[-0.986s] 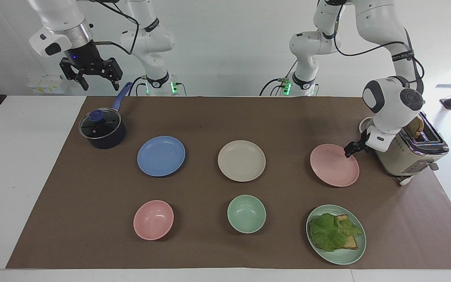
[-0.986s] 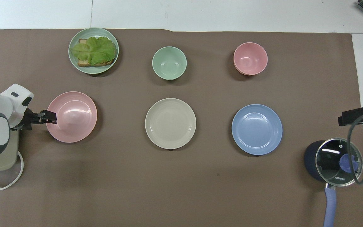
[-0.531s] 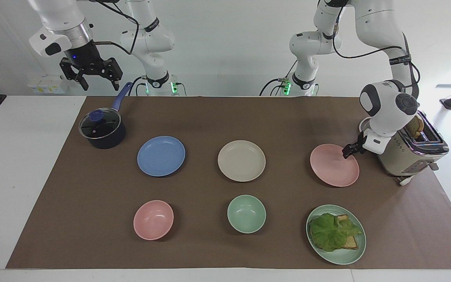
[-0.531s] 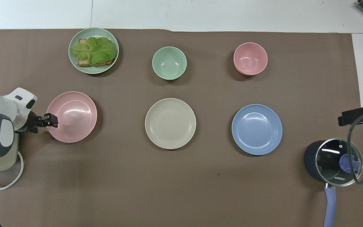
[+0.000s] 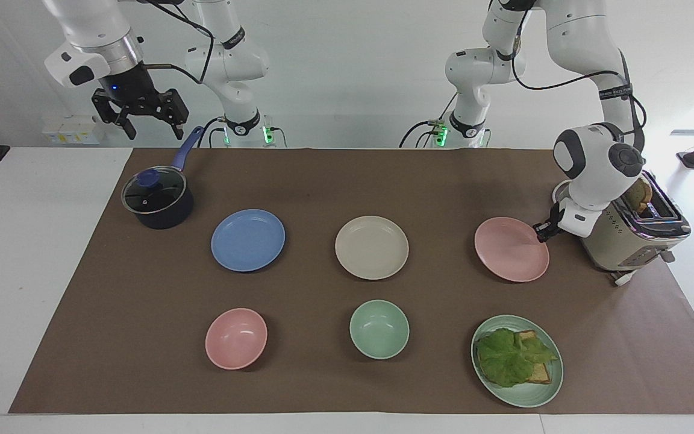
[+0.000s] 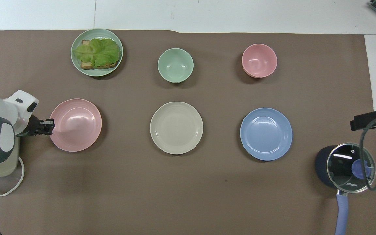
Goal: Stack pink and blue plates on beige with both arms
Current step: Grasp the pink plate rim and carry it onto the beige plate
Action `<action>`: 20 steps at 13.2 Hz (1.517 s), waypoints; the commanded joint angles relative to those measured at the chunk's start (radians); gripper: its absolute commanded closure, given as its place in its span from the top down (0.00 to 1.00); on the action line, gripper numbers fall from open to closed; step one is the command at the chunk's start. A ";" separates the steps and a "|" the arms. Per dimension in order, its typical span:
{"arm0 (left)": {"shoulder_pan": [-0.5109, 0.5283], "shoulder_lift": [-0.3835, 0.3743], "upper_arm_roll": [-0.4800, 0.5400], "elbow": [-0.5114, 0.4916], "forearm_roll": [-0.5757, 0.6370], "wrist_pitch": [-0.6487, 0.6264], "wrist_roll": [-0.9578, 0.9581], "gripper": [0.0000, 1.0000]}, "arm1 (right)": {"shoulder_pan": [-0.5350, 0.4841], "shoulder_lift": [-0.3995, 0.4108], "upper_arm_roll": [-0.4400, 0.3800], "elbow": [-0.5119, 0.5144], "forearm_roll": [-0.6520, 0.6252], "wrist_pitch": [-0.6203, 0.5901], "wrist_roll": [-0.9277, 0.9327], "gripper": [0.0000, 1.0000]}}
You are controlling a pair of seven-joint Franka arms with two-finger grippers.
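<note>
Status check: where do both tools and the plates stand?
Left tool shut on pink plate rim, beside toaster. Right tool open, waiting above pot. Blue plate, beige plate bare, path unobstructed.

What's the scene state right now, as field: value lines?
left gripper: shut on pink plate rim, toaster end
pink plate: flat on mat
right gripper: open, over pot, waiting
blue plate: on mat, untouched
beige plate: mid-table, nothing stacked on it
stack progress: none yet
</note>
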 commanded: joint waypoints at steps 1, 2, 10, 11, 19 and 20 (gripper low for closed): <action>-0.005 -0.024 -0.005 0.079 -0.032 -0.164 -0.001 0.00 | -0.011 -0.015 0.007 -0.010 0.004 0.013 -0.007 1.00; -0.005 -0.027 -0.005 0.151 -0.053 -0.264 -0.001 0.00 | -0.011 -0.015 0.007 -0.010 0.004 0.013 -0.007 1.00; -0.254 -0.093 -0.037 0.233 -0.153 -0.428 -0.404 0.00 | -0.008 -0.021 0.018 -0.009 -0.005 -0.001 -0.002 1.00; -0.291 -0.095 -0.037 0.230 -0.179 -0.406 -0.446 0.00 | -0.013 -0.016 0.014 -0.010 0.002 0.007 -0.002 1.00; -0.578 -0.093 -0.039 0.020 -0.242 -0.046 -0.689 0.00 | -0.011 -0.027 0.014 -0.041 0.005 0.025 -0.012 1.00; -0.583 -0.081 -0.039 0.015 -0.254 -0.023 -0.689 0.00 | -0.011 -0.030 0.014 -0.041 0.005 0.025 -0.012 1.00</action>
